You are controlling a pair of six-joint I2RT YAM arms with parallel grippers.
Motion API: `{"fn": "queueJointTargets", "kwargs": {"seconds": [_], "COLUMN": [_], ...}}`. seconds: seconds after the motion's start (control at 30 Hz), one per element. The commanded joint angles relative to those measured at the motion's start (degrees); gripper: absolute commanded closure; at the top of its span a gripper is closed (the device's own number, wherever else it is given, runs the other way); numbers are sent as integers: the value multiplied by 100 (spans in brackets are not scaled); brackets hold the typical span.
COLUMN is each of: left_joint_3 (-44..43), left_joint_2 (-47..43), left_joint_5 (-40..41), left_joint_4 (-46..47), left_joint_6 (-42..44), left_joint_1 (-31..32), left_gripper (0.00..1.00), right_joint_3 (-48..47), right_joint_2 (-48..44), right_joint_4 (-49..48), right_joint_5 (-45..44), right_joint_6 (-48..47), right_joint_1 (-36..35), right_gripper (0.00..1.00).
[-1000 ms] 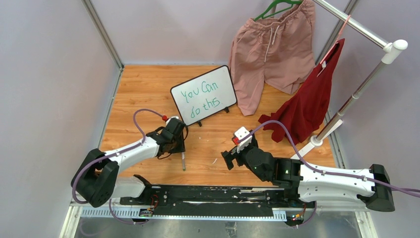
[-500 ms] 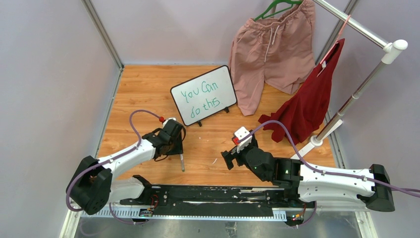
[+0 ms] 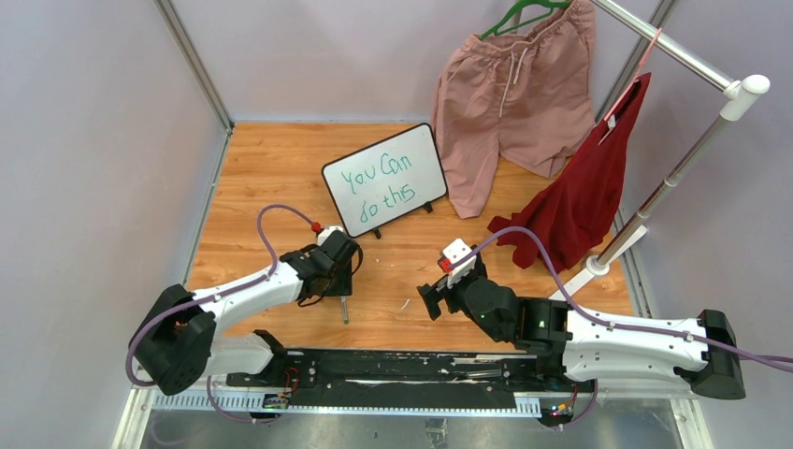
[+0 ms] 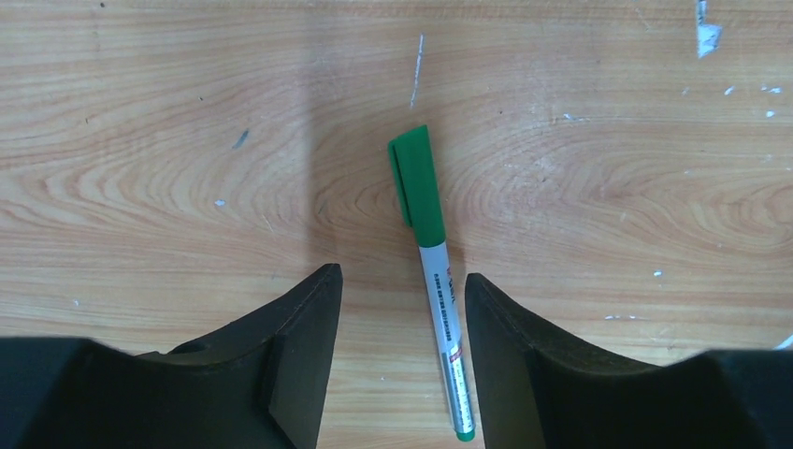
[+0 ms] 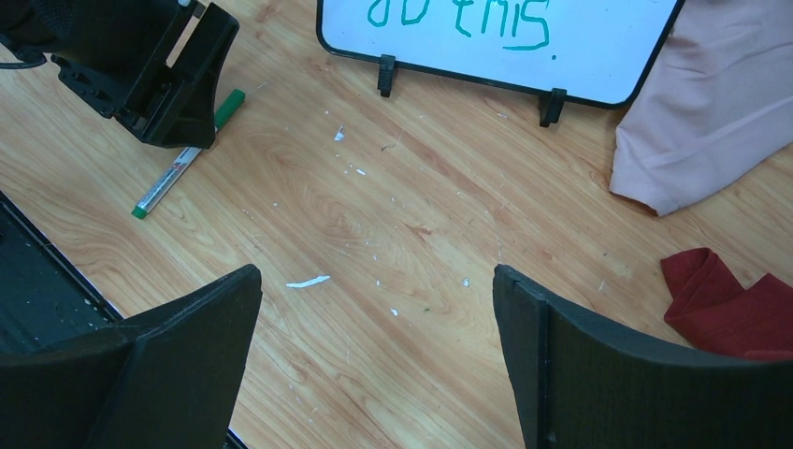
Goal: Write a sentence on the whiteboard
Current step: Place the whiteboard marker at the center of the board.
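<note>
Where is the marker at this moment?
The marker lies flat on the table, between the open fingers of the left gripper. From above it is left of centre, nearer the arms than the whiteboard.

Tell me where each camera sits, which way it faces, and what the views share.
Top external: above, behind the bases, looking down on the table, whiteboard, pink shorts; left arm, right arm show.
Left wrist: faces steeply down at the green marker lying loose inside the open left tool.
Right wrist: looks forward and down across the table; open right tool frames it.
Shared: both wrist views catch the marker.
</note>
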State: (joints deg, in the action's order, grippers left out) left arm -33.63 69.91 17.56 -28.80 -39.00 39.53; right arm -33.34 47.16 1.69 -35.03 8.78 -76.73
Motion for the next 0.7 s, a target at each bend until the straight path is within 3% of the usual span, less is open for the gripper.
{"fn": "queueJointTargets", "kwargs": {"seconds": [0.0,0.5,0.67], "left_joint_3": [-110,-25,-4], "left_joint_2": [193,331,315], "left_joint_5": [230,421,439], "left_joint_4": [13,143,130], "left_joint_6": [-107,24,18], "left_joint_1": [79,81,81], "left_gripper": [46,63,65], "right_joint_3": [-219,-182,-183], "right_joint_2": [-35,-92,-106], "right_joint_4": [-61,-25,-13], "right_joint_5": [-90,-118,-118], "right_joint_6": [-1,2,-3], "right_joint_1": [71,70,70], "right_gripper": [4,5,5]}}
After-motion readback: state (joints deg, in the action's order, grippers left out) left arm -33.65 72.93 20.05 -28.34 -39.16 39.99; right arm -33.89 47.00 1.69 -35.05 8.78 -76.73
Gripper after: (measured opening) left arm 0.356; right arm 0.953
